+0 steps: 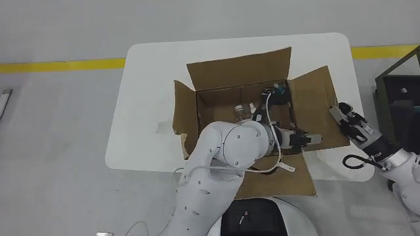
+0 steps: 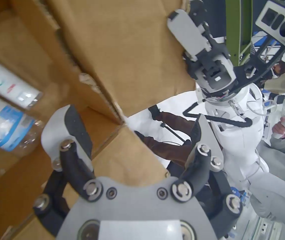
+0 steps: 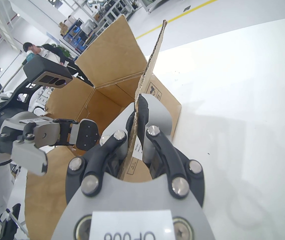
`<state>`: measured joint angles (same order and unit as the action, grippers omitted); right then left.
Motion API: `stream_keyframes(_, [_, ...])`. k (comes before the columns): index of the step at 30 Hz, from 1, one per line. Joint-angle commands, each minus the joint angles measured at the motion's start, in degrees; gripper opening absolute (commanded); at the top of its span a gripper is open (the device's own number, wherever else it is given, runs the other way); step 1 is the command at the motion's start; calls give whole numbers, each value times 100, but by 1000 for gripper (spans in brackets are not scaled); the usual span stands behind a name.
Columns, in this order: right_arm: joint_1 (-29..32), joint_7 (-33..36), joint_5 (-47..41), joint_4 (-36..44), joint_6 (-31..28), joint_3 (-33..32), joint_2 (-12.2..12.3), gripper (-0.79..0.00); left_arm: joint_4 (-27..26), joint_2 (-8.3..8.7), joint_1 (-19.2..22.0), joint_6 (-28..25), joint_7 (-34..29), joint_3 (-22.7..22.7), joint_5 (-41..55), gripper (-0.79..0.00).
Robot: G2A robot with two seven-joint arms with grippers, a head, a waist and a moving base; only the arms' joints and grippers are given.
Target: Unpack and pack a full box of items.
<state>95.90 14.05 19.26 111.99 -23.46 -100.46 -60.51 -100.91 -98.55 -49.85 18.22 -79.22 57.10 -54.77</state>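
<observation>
An open cardboard box (image 1: 223, 98) stands on the white table (image 1: 144, 105) with its flaps spread out. My right gripper (image 1: 341, 113) is shut on the outer edge of the right flap (image 3: 155, 51), with the cardboard pinched between its fingers (image 3: 155, 116). My left gripper (image 2: 132, 131) is open and holds nothing, and it hovers at the box's near right corner (image 1: 314, 138) beside that flap (image 2: 132, 38). Inside the box lie a clear plastic bottle (image 2: 7, 126) with a blue label and a white packet (image 2: 10, 83).
A dark green rack (image 1: 400, 98) stands just past the table's right end, close to my right arm. A white cable (image 1: 279, 164) loops over the front flap. The table's left third is bare white surface.
</observation>
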Motion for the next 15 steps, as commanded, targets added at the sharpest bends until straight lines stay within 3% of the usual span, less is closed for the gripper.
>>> stream_keyframes(1, [116, -279, 28, 59, 43, 35, -26, -785, -166, 55, -127, 11, -47, 42, -393, 0])
stream_keyframes(8, [463, -1120, 303, 329, 430, 291, -128, -785, -437, 172, -244, -62, -235, -115, -1696, 0])
stream_keyframes(15, [479, -1109, 598, 334, 552, 397, -153, -785, -429, 184, -180, -165, -346, -270, -2105, 0])
